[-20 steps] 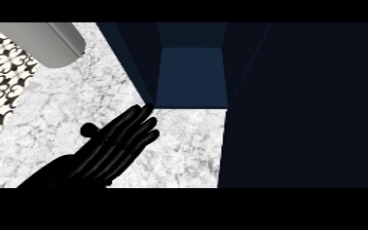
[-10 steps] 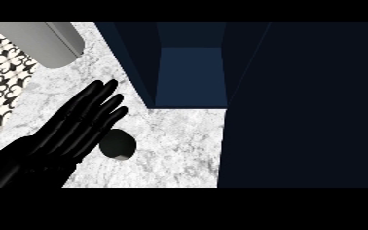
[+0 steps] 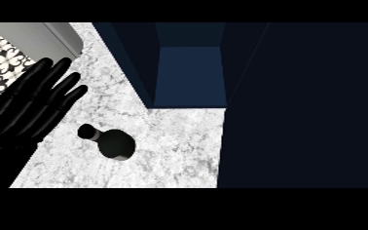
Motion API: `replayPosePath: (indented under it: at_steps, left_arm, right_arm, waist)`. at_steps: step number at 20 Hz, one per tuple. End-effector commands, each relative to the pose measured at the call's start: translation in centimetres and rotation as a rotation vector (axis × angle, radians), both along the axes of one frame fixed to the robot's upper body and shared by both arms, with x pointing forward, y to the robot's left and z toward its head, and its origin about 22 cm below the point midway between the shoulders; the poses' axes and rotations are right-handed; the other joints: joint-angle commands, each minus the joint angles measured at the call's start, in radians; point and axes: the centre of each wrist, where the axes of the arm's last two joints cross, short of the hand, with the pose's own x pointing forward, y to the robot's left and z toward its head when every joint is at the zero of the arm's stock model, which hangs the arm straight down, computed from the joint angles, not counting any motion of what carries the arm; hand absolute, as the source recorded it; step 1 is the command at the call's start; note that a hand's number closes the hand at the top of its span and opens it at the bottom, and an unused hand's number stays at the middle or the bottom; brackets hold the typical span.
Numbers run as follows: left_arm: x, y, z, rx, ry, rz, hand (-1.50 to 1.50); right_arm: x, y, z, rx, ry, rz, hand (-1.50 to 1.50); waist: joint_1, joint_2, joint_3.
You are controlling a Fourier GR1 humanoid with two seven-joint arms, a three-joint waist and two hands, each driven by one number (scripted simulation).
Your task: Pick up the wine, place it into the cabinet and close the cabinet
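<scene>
A dark wine bottle (image 3: 113,144) stands upright on the marble counter (image 3: 179,141), seen from above with its neck pointing toward the upper left. My left hand (image 3: 36,102) hovers at the left edge, open with its fingers straight, a little up and left of the bottle and apart from it. The dark blue cabinet (image 3: 191,75) stands open at the back of the counter, and its inside looks bare. My right hand does not show.
A wide dark cabinet door or panel (image 3: 302,102) fills the right side of the view. A grey rounded object (image 3: 45,38) and a black-and-white patterned surface (image 3: 10,62) lie at the upper left, behind my left hand.
My left hand has moved to the left and away from the cabinet's front, uncovering the wine bottle that it hid before.
</scene>
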Motion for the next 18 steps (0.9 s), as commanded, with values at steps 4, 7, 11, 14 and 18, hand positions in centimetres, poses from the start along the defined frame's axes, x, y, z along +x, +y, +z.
replayPosePath:
  at_steps: [4,7,11,14,18]
  left_arm:
    - [0.4,3.9,0.2,-0.052,-0.046,-0.042,-1.50]
    - [0.8,5.2,-0.6,-0.039,-0.018,-0.021,-1.50]
    - [1.9,6.3,-2.4,-0.022,0.004,-0.022,-1.50]
    - [1.0,6.9,-3.9,-0.022,0.021,-0.032,-1.50]
    - [3.5,7.6,-6.1,-0.008,0.063,-0.009,-1.50]
  right_arm:
    - [-3.6,-0.8,3.5,0.047,-0.077,0.020,-1.50]
    - [-4.1,-1.0,4.0,0.046,-0.092,0.036,-1.50]
    - [-4.2,-0.8,4.2,0.050,-0.076,0.041,-1.50]
    - [-4.3,-1.5,4.4,0.019,-0.080,0.045,-1.50]
    - [-3.7,-0.7,3.6,0.043,-0.077,0.051,-1.50]
  waist:
    - [0.003,0.003,-0.001]
    - [0.001,0.003,0.000]
    - [-0.004,0.004,-0.001]
    - [0.000,0.004,0.000]
    - [-0.011,0.006,0.001]
